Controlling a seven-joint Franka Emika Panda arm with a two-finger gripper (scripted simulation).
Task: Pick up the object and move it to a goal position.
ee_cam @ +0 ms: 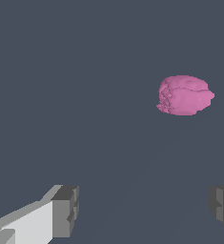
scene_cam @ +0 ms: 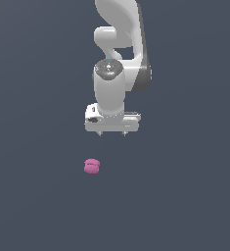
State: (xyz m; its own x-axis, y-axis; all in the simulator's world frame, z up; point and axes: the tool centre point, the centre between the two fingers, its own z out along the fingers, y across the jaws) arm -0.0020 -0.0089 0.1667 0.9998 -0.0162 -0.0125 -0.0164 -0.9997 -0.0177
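A small magenta-pink lumpy object (scene_cam: 92, 166) lies alone on the plain dark grey tabletop (scene_cam: 33, 196), nearest the exterior view's camera. Behind and above it, slightly toward the exterior view's right, the white gripper (scene_cam: 112, 133) points straight down, clear of the object. In the wrist view its grey fingers (ee_cam: 66, 209) are spread wide apart, with nothing between them.

Open tool (scene_cam: 112, 133) hangs above pink blob (scene_cam: 92, 166).
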